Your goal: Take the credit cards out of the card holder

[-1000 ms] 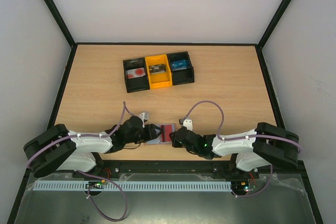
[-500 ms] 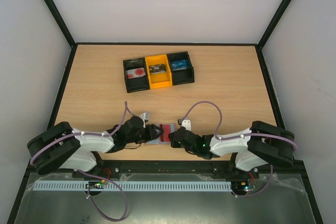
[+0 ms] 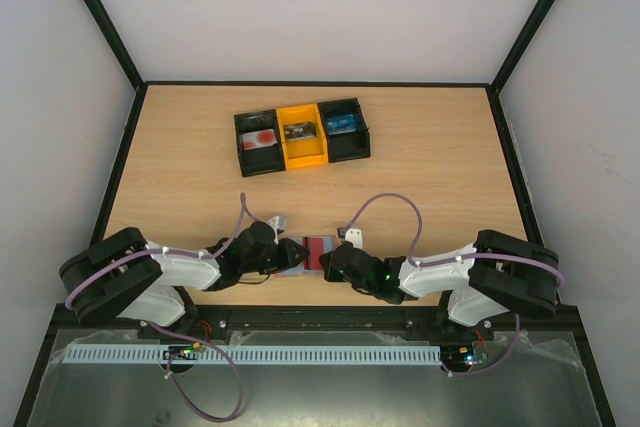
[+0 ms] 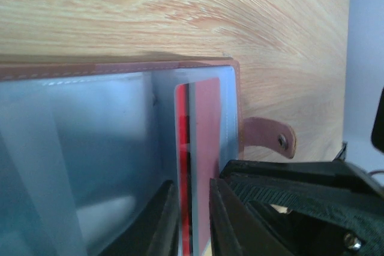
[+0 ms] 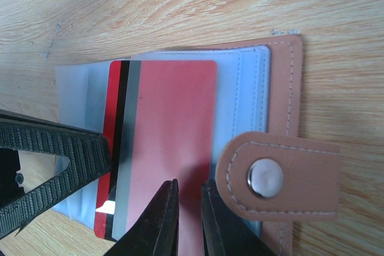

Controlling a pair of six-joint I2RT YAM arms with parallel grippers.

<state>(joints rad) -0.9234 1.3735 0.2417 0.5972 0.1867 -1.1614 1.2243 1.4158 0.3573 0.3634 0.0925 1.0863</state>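
Near edge: open card holder (image 5: 287, 88) flat on wood-grain table (image 3: 430, 177), hemmed between both grippers | left gripper (image 4: 193, 211), ribbed fingers (image 5: 60, 142) pinched on glossy red card (image 5: 174, 118)'s striped end | right gripper (image 5: 189, 202), fingers nearly together, tips on frosted sleeve (image 5: 249, 82) beside stitched snap tab (image 5: 276, 178) | black-and-yellow tray (image 3: 303, 162) far back, well apart, pale card (image 3: 261, 138) inside.

Nothing readable anywhere that I can see. The red card (image 5: 171, 130) sticking out of the card holder (image 5: 283, 82) shows just a black stripe and a grey band. The pale card (image 3: 260, 138) in the tray (image 3: 306, 160) further up the table (image 3: 450, 177) has a red blob, too small to read.
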